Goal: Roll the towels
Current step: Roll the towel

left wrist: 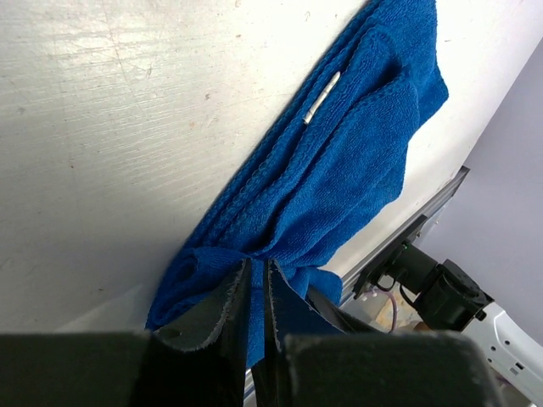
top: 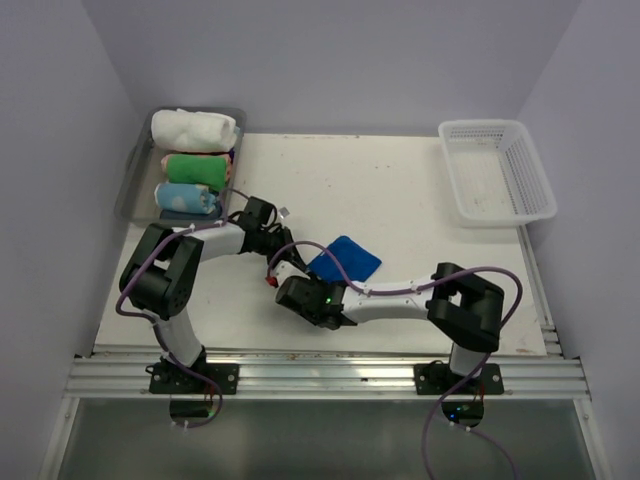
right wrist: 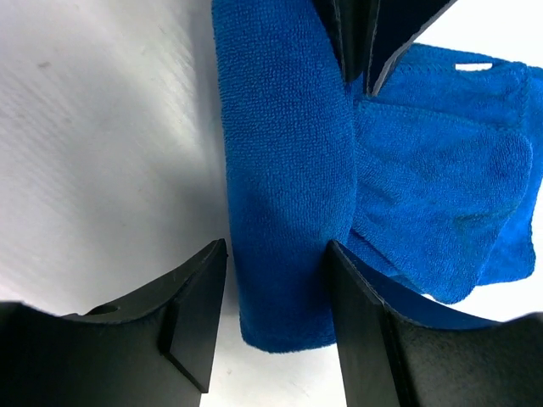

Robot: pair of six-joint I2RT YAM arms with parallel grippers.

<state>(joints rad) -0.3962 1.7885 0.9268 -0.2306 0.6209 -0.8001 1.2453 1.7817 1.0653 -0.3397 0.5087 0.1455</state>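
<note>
Blue towel (top: 345, 260) lies near the middle of the worktop (top: 420, 200), one long edge rolled into a thick fold. Left fingers (left wrist: 222, 315) are pinched narrow on a bunched corner of it. Right fingers (right wrist: 193, 309) stand apart, straddling the rolled edge without clamping it. White towel (top: 196, 128) sits rolled at the far end of the tray (top: 135, 178) on the left, next to a green roll (top: 197, 165) and a pale dotted roll (top: 187, 197).

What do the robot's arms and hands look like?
The left arm and right arm have white links, black joints and purple cables. A green light glows on the right one. The left hand and right hand have two flat black fingers.
</note>
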